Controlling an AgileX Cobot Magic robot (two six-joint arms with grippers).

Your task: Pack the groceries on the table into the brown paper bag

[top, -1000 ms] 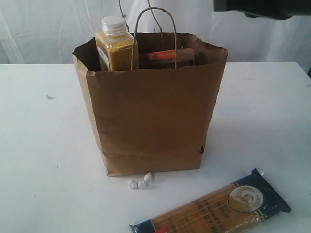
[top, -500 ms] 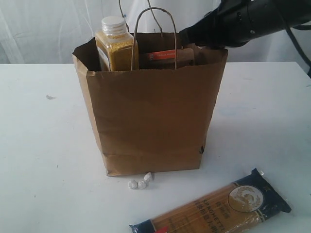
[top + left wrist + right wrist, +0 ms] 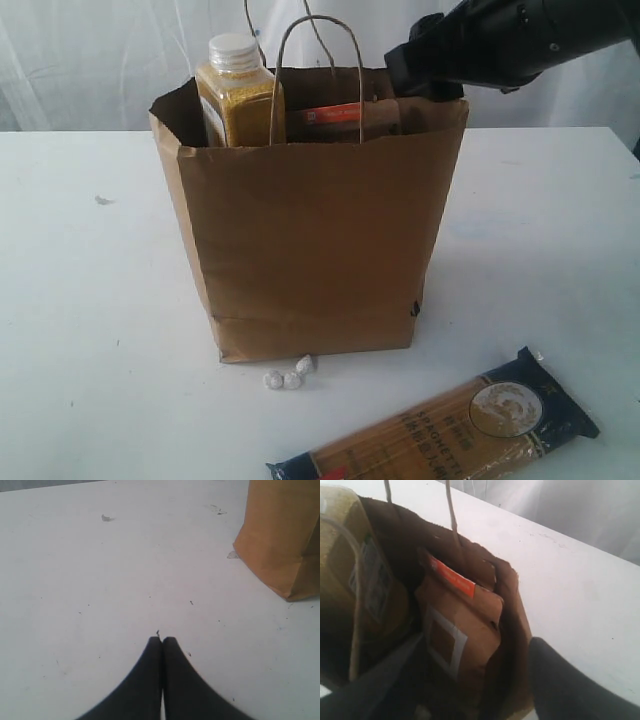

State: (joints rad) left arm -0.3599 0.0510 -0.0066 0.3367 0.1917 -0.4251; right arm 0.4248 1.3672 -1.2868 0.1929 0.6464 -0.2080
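Observation:
The brown paper bag (image 3: 310, 240) stands upright mid-table. A yellow-grain bottle (image 3: 238, 100) and a kraft pouch with an orange strip (image 3: 335, 115) stick out of its top. The dark-blue spaghetti packet (image 3: 450, 425) lies on the table in front of it, to the right. My right gripper (image 3: 477, 642) hangs open over the bag's right rear corner, both fingers above the rim. Its tips show in the exterior view. My left gripper (image 3: 162, 639) is shut and empty above the bare table (image 3: 100, 580), with the bag's base (image 3: 280, 535) nearby.
Small white crumpled bits (image 3: 288, 378) lie at the bag's front foot. The bag's twisted cord handles (image 3: 318, 60) stand up above its rim. A white curtain (image 3: 90, 60) hangs behind the table. Small dark marks dot the tabletop (image 3: 104, 200).
The right arm came in from the upper right to the bag's rear right rim, then drew back slightly to the right. Bag, bottle, pouch and spaghetti have not moved.

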